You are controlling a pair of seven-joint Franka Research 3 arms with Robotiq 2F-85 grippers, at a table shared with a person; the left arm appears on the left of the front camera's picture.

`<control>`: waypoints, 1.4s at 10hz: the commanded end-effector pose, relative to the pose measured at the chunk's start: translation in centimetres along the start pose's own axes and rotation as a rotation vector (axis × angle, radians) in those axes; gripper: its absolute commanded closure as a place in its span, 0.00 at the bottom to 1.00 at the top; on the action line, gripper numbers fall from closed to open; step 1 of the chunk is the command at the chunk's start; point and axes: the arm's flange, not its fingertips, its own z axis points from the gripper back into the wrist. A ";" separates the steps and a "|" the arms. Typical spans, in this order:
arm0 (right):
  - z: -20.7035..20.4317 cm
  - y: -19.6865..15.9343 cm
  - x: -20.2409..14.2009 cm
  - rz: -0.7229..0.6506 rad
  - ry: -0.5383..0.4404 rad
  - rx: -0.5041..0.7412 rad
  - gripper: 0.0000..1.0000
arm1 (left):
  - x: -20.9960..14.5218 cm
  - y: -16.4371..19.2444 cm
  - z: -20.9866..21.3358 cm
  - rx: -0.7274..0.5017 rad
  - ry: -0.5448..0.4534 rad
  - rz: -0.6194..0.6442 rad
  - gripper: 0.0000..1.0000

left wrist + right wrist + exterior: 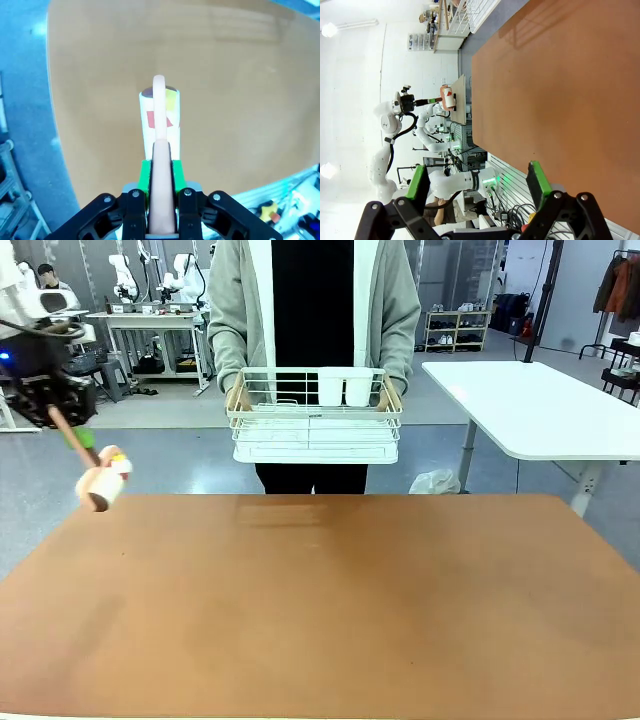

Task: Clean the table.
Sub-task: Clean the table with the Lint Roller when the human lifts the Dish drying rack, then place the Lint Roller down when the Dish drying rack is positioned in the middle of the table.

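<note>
Left gripper (161, 197) clamped on lint roller handle (160, 150), raised over table (320, 600) left edge. Right gripper (477, 182) wide open, holding nothing. Wire rack (314, 415) in person's hands beyond table.

The table (320, 610) is matte reddish-brown. The left claw (161, 175) is black with green pads, gripping a peach-handled cream lint roller bearing red and yellow patches. The person's wire rack (314, 425) is white.
</note>
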 end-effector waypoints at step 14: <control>-0.1 0.1 -0.1 0.020 -0.004 0.016 0.00 | -0.2 -0.1 0.1 0.027 0.000 0.021 0.79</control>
